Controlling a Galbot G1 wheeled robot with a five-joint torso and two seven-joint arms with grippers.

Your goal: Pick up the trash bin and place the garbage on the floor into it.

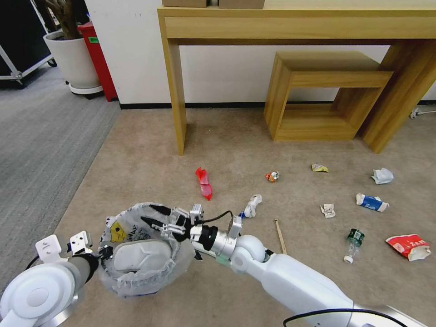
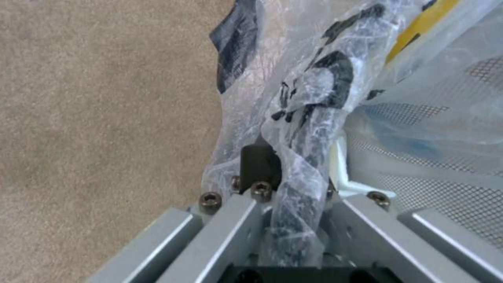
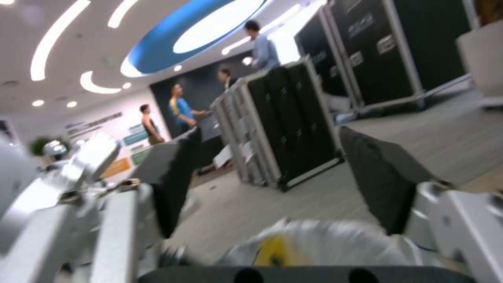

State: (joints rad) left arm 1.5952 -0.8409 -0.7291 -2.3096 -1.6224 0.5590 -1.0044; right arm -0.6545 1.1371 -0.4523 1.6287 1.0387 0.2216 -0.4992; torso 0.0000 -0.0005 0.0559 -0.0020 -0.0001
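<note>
The trash bin (image 1: 136,285), lined with a crinkled clear bag, hangs just above the beige floor (image 1: 236,136) at lower left, with a white slipper (image 1: 141,255) inside. My left gripper (image 1: 105,252) is shut on its near-left rim; the left wrist view has the gripper (image 2: 293,157) clamping rim and bag (image 2: 314,90). Over the bin's far rim, my right gripper (image 1: 149,213) is open and holds nothing, its dark pads (image 3: 385,177) spread wide. Garbage lies on the floor: a red wrapper (image 1: 204,183), white wad (image 1: 252,205), wooden stick (image 1: 280,236), green-label bottle (image 1: 354,244), blue-white carton (image 1: 371,202), crumpled paper (image 1: 382,175), yellow wrapper (image 1: 319,168).
A wooden table leg (image 1: 179,91) and a low wooden stool (image 1: 322,95) stand against the far wall. Grey ribbed carpet (image 1: 41,136) runs along the left, with a white planter (image 1: 77,59) and a red bin (image 1: 97,59) at its far end. A red bag (image 1: 408,246) lies far right.
</note>
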